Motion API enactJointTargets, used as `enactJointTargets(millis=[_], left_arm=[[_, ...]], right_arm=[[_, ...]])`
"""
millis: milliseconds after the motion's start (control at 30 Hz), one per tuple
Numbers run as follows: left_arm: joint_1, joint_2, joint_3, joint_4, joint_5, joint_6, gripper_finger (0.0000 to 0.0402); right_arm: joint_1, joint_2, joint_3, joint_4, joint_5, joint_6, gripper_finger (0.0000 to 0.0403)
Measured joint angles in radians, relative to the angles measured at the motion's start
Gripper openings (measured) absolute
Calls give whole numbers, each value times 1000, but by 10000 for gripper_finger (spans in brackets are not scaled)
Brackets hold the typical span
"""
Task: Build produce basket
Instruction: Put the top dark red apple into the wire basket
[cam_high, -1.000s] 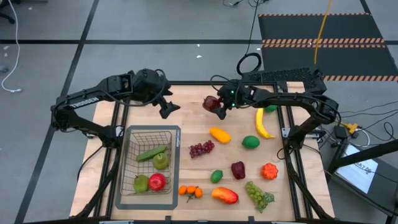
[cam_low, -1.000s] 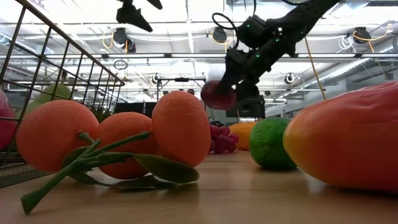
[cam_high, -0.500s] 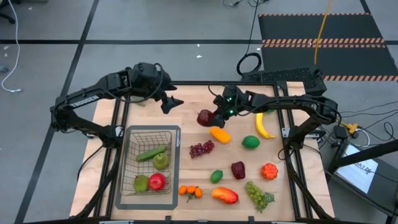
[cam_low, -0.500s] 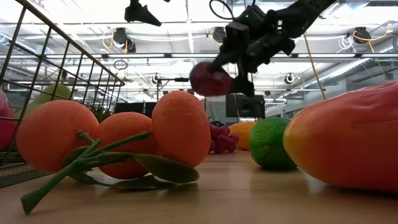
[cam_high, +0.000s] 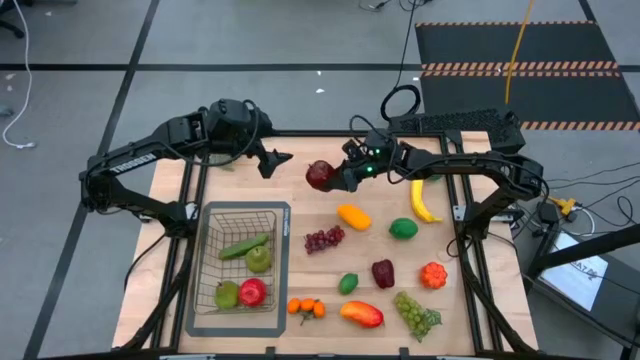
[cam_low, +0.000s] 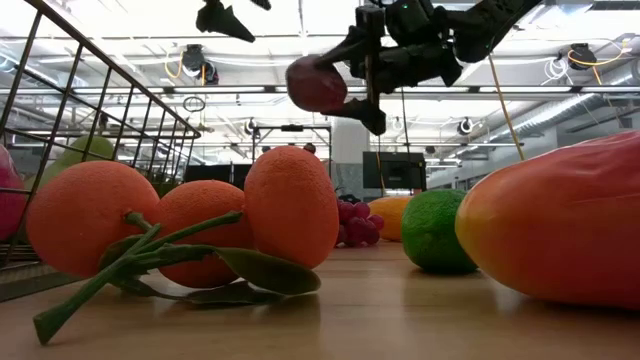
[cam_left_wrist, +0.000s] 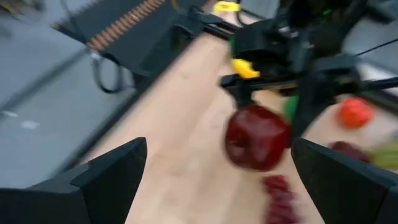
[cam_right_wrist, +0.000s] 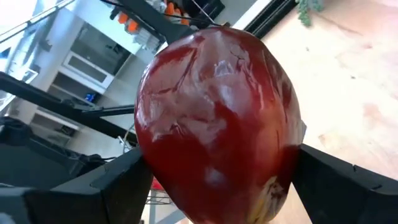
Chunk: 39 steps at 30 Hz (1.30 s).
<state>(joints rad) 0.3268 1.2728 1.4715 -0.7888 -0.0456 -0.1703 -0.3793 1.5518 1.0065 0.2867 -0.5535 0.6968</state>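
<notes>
A: Quick pass. Right tool (cam_high: 335, 177) is clamped on a glossy dark-red toy apple (cam_high: 319, 175), carried in the air above the wooden tabletop (cam_high: 310, 215), around 12 o'clock from the table's centre. Right wrist view confirms it: fingers on both sides of the apple.

B: Left tool (cam_high: 275, 160)?

A: Jaws spread wide, nothing in them, hovering near 11 o'clock and facing the apple; left wrist view shows the apple (cam_left_wrist: 257, 137) dead ahead between its fingers. Looks like a handover is being set up, but that's my read.

B: Basket?

A: Shallow grey wire-mesh basket (cam_high: 209, 265) sits at 8 o'clock, already with a green cucumber (cam_high: 243, 246), a green pear (cam_high: 259, 260), and a red apple (cam_high: 253, 291). Plenty of produce is not yet in: yellow banana (cam_high: 420, 199), purple grapes (cam_high: 323, 238), lime (cam_high: 403, 228), small oranges (cam_high: 306, 307).

B: Tips for this step?

A: Centre the apple between the left fingers before closing; it's round and slick, so grip across the widest part. Right tool should let go only once the left grip is firm. Then lower it into a free corner of the basket, no dropping.
</notes>
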Motion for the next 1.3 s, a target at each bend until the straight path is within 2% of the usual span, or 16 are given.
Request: enactJointTargets(millis=[133, 300, 400, 567, 800, 967, 1300], left_arm=[[0, 0, 0, 0, -68, -17, 397], [15, 0, 0, 0, -59, -184, 397], [41, 0, 0, 18, -14, -251, 397], [92, -13, 0, 111, 129, -227, 397], [168, -82, 2, 160, 152, -152, 397], [222, -108, 2, 170, 252, -109, 397], [187, -77, 2, 384, 354, -116, 397]], right_arm=[[-28, -22, 0, 8, 0, 5, 334], [-61, -61, 0, 18, 3, 31, 334], [-78, -86, 0, 23, 4, 32, 334], [-93, -132, 0, 23, 6, 74, 334], [-84, -194, 0, 28, 24, 126, 334], [-77, -218, 0, 39, 29, 159, 334], [-63, -252, 0, 46, 29, 181, 334]])
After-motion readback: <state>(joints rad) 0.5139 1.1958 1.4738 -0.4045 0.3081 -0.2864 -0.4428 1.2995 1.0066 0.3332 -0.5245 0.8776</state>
